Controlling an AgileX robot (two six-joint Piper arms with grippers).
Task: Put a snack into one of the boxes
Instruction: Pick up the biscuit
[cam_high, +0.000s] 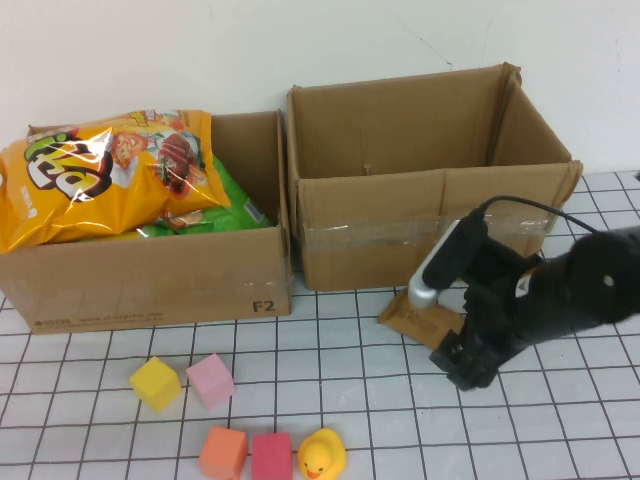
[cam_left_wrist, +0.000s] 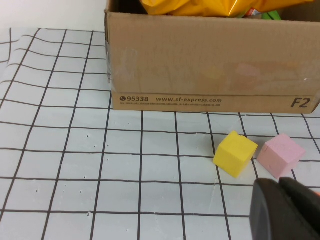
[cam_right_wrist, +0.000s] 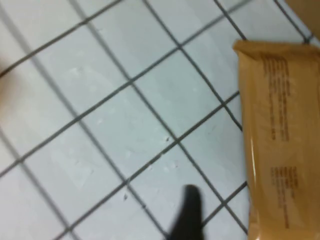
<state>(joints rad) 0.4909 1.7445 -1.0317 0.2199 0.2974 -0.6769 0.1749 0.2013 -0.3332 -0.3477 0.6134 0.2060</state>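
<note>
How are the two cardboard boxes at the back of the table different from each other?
The left box is low and wide, the right box taller. The left box is piled with snack bags, a big orange chip bag on top; the right box shows only bare inner walls. The left box carries printed text on its front; the right box has clear tape across its front. Both are brown cardboard, open on top, standing side by side.

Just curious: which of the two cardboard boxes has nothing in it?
The taller brown cardboard box on the right, behind the right gripper; the lower box holds snack bags.
</note>
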